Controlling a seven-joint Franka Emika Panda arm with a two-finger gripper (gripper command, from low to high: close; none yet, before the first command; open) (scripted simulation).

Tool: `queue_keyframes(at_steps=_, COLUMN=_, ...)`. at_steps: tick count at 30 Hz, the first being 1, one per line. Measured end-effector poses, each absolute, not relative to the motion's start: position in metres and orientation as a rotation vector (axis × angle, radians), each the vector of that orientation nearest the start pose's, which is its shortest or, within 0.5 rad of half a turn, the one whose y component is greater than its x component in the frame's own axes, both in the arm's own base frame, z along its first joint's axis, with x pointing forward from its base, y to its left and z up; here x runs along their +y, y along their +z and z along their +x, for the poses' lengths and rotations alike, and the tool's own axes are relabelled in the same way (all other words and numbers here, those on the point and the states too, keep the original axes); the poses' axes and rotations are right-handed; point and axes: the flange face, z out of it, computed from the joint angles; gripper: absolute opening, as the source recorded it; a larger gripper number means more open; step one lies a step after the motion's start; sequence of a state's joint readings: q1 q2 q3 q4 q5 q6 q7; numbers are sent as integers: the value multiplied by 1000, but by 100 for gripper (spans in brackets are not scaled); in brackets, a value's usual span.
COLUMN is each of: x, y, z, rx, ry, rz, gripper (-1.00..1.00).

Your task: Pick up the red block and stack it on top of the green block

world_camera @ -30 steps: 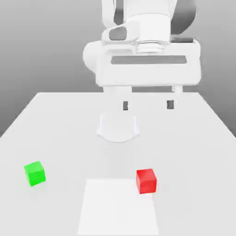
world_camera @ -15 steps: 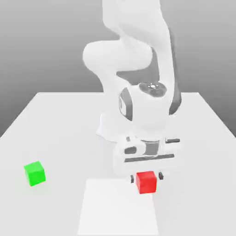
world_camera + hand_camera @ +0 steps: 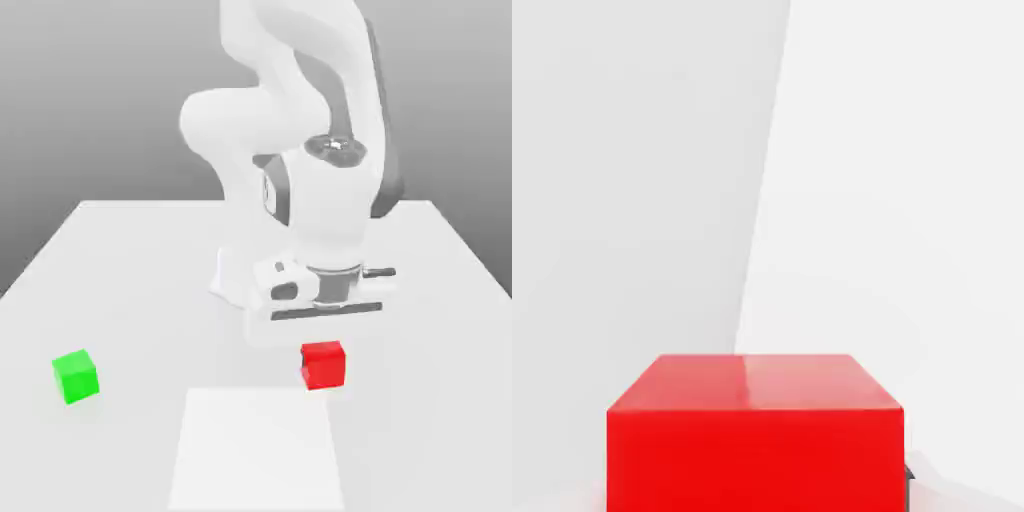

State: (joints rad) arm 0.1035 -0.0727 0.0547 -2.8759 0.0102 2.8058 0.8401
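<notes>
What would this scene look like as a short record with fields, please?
claw: shut on the red block, seen beneath the hand
red block: between the claw's fingers, at the exterior view's right of the green block
green block: on the table, towards the exterior view's left, apart from the red block
white patch: on the table, between the blocks in the exterior view's left-right order
stacking: not yet done

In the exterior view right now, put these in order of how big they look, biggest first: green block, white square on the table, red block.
1. White square
2. Red block and green block, too alike to rank
</notes>
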Motion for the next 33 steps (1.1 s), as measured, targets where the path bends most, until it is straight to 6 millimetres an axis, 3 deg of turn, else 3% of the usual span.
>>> queue_keyframes(at_steps=6, x=-26, y=224, z=363, rx=1293, ry=-11, rz=-2860, gripper=-100)
queue_keyframes(at_steps=11, x=-98, y=232, z=360, rx=1487, ry=-14, rz=-2764, gripper=-100)
queue_keyframes(at_steps=16, x=-172, y=239, z=341, rx=1679, ry=-12, rz=-2653, gripper=-100)
queue_keyframes(at_steps=22, x=-255, y=246, z=296, rx=1901, ry=-2, rz=-2500, gripper=-100)
queue_keyframes(at_steps=25, x=-268, y=234, z=289, rx=1932, ry=-3, rz=-2472, gripper=-100)
queue_keyframes(at_steps=31, x=-269, y=191, z=289, rx=1935, ry=-3, rz=-2471, gripper=-100)
queue_keyframes(at_steps=32, x=-269, y=184, z=287, rx=1938, ry=-1, rz=-2470, gripper=100)
queue_keyframes(at_steps=33, x=-269, y=184, z=287, rx=1938, ry=-1, rz=-2470, gripper=100)
